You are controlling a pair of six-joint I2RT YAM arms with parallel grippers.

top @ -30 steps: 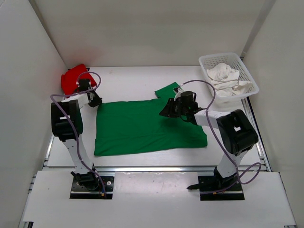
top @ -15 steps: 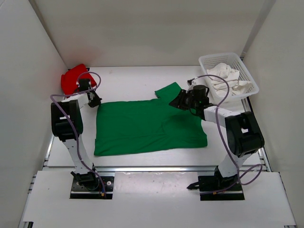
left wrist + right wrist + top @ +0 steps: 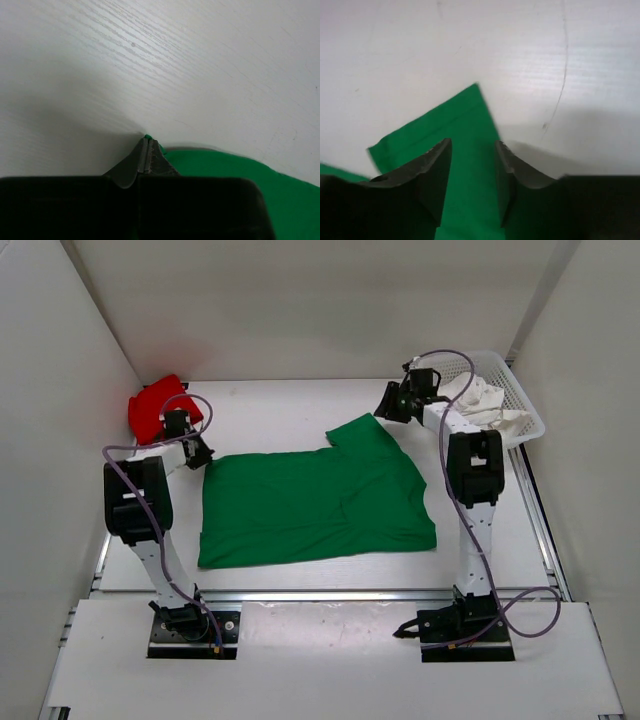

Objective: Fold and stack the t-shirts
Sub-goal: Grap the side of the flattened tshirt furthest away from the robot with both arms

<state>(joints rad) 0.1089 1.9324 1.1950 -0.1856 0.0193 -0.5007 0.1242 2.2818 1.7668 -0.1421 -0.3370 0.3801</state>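
The green t-shirt [image 3: 310, 505] lies spread flat mid-table, one sleeve pointing to the back right. My left gripper [image 3: 206, 457] is shut on the shirt's back left corner; in the left wrist view a green tip shows between the closed jaws [image 3: 145, 142], with green cloth [image 3: 240, 172] beside them. My right gripper [image 3: 384, 412] is open and empty just above the sleeve's far end; in the right wrist view the sleeve [image 3: 455, 120] lies under the spread jaws [image 3: 472, 145]. The red t-shirt [image 3: 155, 406] is bunched at the back left corner. The white t-shirt [image 3: 478, 405] lies crumpled in the basket.
The white mesh basket [image 3: 530, 420] stands at the back right, just right of my right gripper. White walls close in the table on the left, back and right. Bare table surface [image 3: 280, 415] lies behind the green shirt.
My right gripper has moved from over the shirt's right shoulder to the back right, out past the sleeve's end. The sleeve lies as it did before. The left gripper has not moved.
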